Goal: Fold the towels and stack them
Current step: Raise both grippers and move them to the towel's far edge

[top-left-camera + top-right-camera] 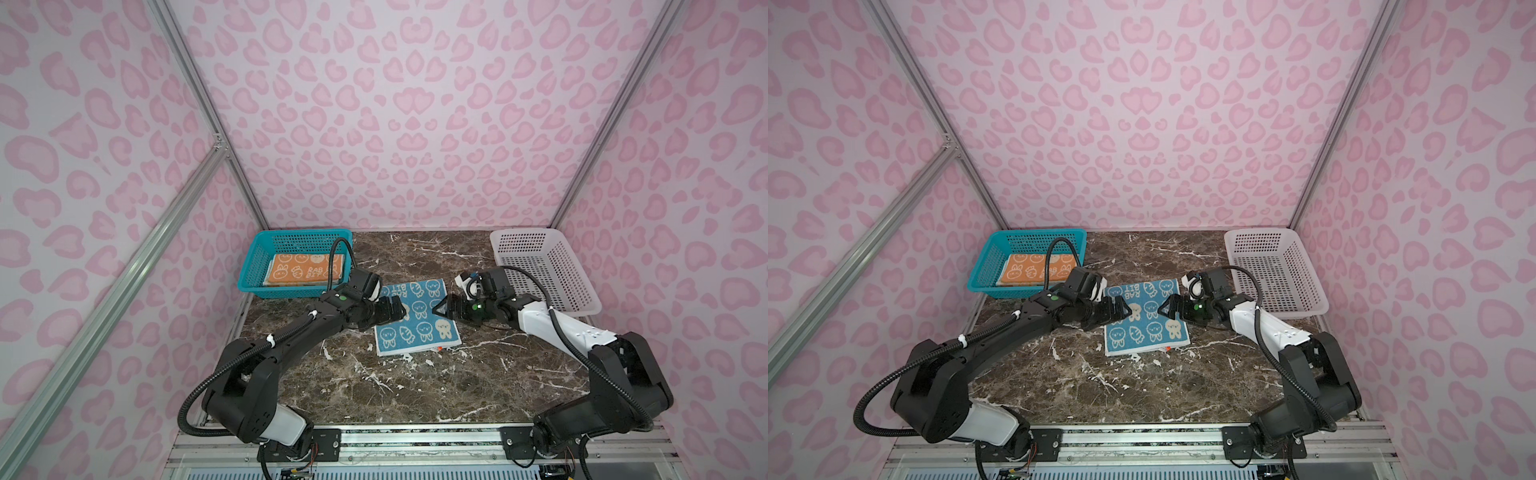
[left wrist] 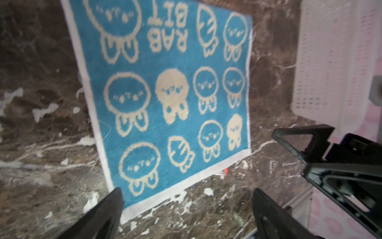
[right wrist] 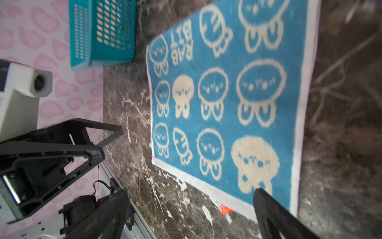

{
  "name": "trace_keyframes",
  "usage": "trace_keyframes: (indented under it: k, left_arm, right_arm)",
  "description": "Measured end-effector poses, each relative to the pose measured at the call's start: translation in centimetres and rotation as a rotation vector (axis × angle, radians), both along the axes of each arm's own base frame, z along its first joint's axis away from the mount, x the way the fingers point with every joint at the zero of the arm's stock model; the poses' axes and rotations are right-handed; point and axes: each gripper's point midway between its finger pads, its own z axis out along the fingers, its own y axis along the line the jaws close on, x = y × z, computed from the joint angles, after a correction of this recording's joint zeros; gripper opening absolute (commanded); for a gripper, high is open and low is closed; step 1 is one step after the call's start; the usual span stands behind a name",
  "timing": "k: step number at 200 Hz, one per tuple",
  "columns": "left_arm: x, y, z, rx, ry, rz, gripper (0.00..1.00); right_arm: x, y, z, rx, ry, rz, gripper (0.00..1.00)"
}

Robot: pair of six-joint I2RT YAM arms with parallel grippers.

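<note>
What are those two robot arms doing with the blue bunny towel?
They are folding towels. The blue towel lies spread flat on the marble table. The left end effector and the right end effector are at its two sides, both open and holding nothing. An orange towel already sits folded in the teal basket.

Blue towel (image 3: 227,99) flat on marble table (image 3: 128,124)
</note>
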Motion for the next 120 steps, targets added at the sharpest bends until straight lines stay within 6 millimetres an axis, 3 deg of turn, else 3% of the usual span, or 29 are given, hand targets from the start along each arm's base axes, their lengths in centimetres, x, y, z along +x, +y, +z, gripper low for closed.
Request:
trace_keyframes:
  k: [35,69,91,120]
  left_arm:
    - [5.2,-1.3,0.8,-0.126,0.033,0.05,0.98]
    - [9.6,-2.5,0.9,-0.176,0.03,0.081,0.98]
    - [11.2,-2.0,-1.1,-0.181,0.062,0.132,0.98]
    - [12.1,-1.5,-3.6,-0.168,0.099,0.182,0.98]
  right_arm:
    - [6.3,-0.1,0.7,0.045,0.018,-0.081,0.98]
    - [12.0,2.2,0.4,0.149,0.027,-0.106,0.98]
    - [14.1,3.6,-0.7,0.227,0.053,-0.126,0.98]
    - [15.3,5.0,-2.7,0.315,0.102,-0.153,0.98]
